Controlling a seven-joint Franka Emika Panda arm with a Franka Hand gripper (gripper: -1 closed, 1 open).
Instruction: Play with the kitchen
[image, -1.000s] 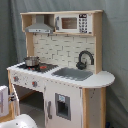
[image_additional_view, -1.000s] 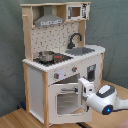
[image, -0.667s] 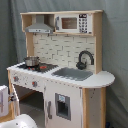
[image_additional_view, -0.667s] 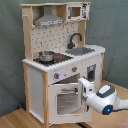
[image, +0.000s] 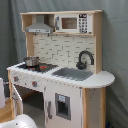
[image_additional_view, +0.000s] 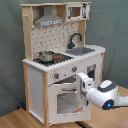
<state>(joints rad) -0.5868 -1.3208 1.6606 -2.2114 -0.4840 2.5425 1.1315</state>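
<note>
— Starting from the left of the second exterior view, what do we have?

— We see the kitchen (image_additional_view: 60, 60) standing on a wooden floor (image_additional_view: 15, 117) against a grey curtain (image_additional_view: 10, 50). On its stove sits a small pot (image_additional_view: 46, 56). Further right come the black faucet (image_additional_view: 75, 39) and the grey sink (image_additional_view: 82, 50); up top, the hood (image_additional_view: 49, 21) and the microwave (image_additional_view: 76, 12).

— And the arm?

— Its white body enters from the second exterior view's right, and the gripper (image_additional_view: 83, 84) sits right at the windowed oven door (image_additional_view: 66, 99), beside the knobs (image_additional_view: 74, 69). The fingers are spread, but we cannot tell whether they touch the door.

— Anything different from a second ago?

— Little. We find the arm in nearly the same place before the oven, and the kitchen has not shifted.

— The first exterior view?

— Left to right again: pot (image: 31, 61), faucet (image: 84, 59), the rounded counter end (image: 102, 79). The kitchen (image: 60, 65) fills the middle, and a white part of the arm (image: 20, 122) shows at the bottom left, as before.
</note>
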